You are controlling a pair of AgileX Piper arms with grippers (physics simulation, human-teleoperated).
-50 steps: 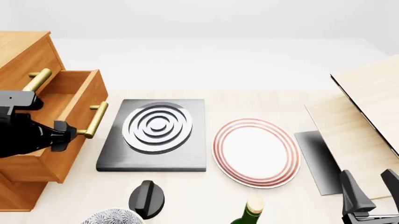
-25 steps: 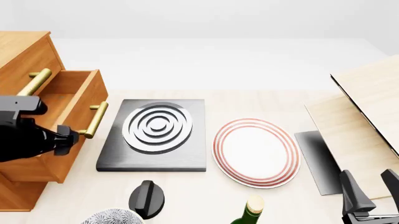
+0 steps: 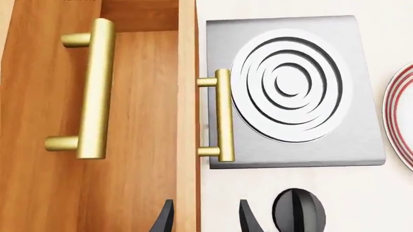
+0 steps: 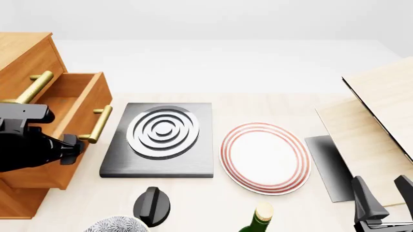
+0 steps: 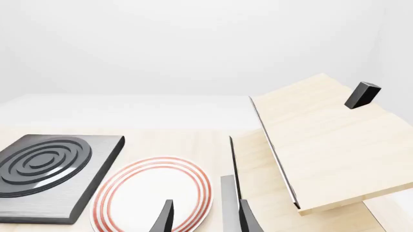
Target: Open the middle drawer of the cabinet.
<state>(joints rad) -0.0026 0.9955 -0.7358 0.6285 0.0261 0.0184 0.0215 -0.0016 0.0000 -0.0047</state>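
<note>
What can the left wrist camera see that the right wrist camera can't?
Only the left wrist view shows the cabinet, the middle drawer pulled out, its brass handle, and a black knob. Only the right wrist view shows the pale wooden boards and a small black block. Both show the dark ringed slab and the red-rimmed plate, the latter only at the edge of the left view.
</note>
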